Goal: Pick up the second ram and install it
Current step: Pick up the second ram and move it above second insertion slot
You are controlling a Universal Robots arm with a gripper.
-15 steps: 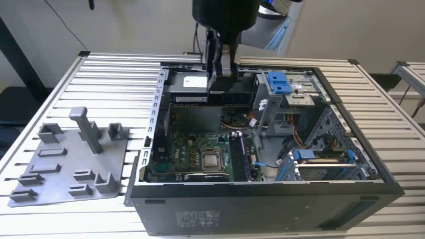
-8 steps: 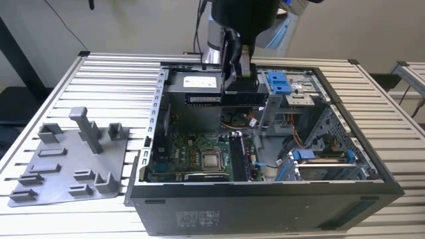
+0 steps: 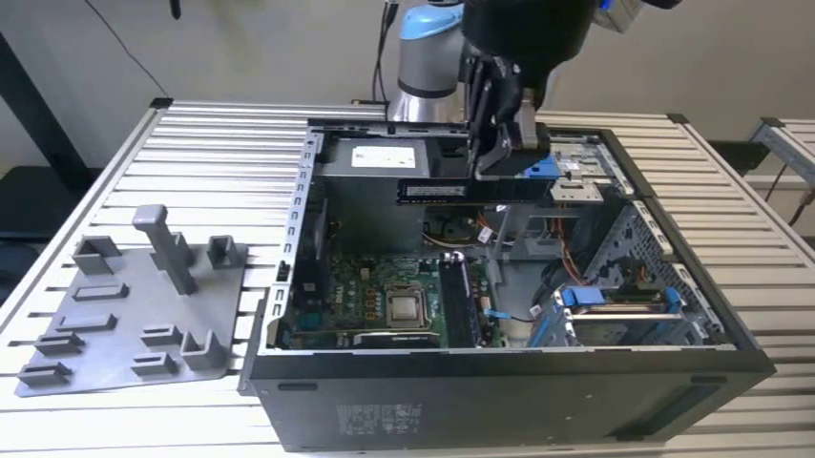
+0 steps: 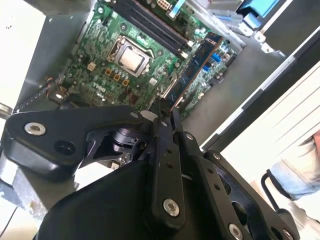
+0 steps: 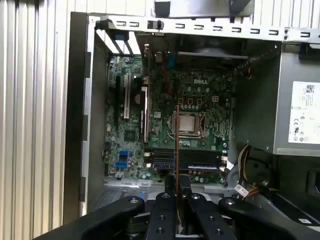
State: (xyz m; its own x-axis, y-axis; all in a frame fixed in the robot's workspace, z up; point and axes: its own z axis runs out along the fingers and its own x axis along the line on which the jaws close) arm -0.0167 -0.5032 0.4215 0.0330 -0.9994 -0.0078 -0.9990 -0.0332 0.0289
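- The gripper (image 3: 506,170) is clamped on the memory stick (image 3: 449,191), which hangs level in the air well above the processor (image 3: 407,307), touching nothing else
- In the exterior view the hold looks to be near the middle of the stick, but pressing down could still tilt it in the grip or let it slip
- The memory slots (image 5: 187,159) lie just beside the processor; if the stick's thin edge comes down slightly askew, it may ride the slot wall and jam
- Loose cables (image 3: 479,233) near the processor could snag a free end
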